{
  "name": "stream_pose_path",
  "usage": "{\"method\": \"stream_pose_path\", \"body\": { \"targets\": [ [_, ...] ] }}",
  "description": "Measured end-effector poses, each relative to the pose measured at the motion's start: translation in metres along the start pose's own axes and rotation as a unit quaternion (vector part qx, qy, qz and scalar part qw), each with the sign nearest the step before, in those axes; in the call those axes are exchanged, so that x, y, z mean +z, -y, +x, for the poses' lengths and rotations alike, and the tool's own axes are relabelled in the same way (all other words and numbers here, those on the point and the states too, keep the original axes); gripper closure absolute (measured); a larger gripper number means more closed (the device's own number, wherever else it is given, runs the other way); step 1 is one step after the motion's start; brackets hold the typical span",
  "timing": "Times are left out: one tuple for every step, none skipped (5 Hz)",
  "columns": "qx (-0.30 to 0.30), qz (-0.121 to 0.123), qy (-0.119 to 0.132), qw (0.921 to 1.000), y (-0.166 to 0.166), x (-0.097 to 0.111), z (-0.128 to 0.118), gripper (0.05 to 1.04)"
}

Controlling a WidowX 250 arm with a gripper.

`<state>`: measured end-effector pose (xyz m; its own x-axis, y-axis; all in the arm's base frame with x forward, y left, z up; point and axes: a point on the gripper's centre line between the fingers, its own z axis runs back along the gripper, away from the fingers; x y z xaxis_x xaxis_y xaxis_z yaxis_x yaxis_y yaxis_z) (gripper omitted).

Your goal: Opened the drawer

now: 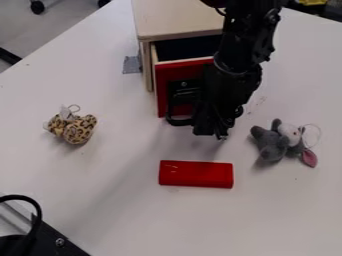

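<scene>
Gripper [213,134] is hanging just in front of the drawer [162,95], at its right-hand part as seen in the camera view; whether it is grasping or released, I cannot tell. Drawer is standing partly open behind the gripper, its dark interior showing above the red front; black handle [175,111] is sitting just left of the gripper, contact uncertain.

Surroundings, nearest outward: red block [196,174] is lying near the gripper, on the camera side; grey plush toy [270,145] is resting to the gripper's right; wooden cabinet [177,22] is standing behind the gripper; grey patch [131,65] is lying up and left of it, beside the cabinet; leopard-print plush [79,129] is lying well apart, to the left; black hardware [50,235] is protruding farther off, at the lower left corner.

Obscured: the arm is covering the right part of the drawer front and cabinet; black-on-black is blurring the handle into the gripper; the view's edge is cutting off the cabinet top and the corner hardware.
</scene>
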<state>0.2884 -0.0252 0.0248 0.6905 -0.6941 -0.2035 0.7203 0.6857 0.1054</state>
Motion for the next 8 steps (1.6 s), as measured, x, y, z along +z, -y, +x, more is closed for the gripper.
{"method": "stream_pose_path", "body": {
  "targets": [
    [-0.004,0.003,0.004,1.0,0.005,0.002,-0.003,0.963],
    [-0.008,0.003,0.002,1.0,0.011,0.003,-0.005,0.963],
    [-0.013,0.003,0.003,0.9999,0.023,0.002,-0.004,0.963],
    [-0.023,0.004,0.005,0.9997,0.038,0.003,-0.011,0.963],
    [-0.033,0.006,0.004,0.9994,0.052,0.001,-0.02,0.963],
    [-0.035,0.007,0.007,0.9993,0.053,0.002,-0.02,0.963],
    [-0.031,0.003,0.004,0.9995,0.053,0.002,-0.021,0.963],
    [-0.019,0.004,0.011,0.9997,0.045,0.006,-0.013,0.963]
  ]
}}
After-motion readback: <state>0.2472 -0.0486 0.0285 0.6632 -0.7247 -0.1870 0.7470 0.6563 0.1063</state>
